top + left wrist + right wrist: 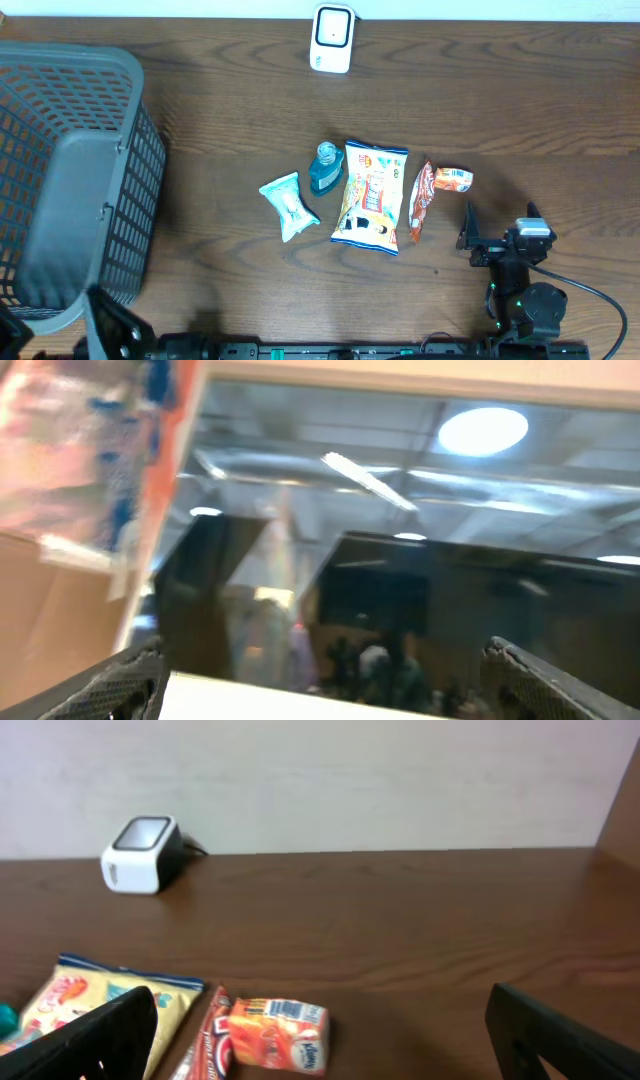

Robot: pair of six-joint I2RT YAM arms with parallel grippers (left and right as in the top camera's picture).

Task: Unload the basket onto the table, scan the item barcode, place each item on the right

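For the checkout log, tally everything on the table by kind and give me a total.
Sealed packets: 3 (pale teal packet, large snack bag, slim red packet)
Bottles: 1 (teal bottle)
Cartons: 1 (orange carton)
Scanners: 1 (white scanner)
Baskets: 1 (grey basket)
Total: 7

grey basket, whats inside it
The basket shows only its own grey floor and mesh walls; no item is visible inside. Its left edge is cut off by the overhead frame, and its near corner is covered by the left arm.
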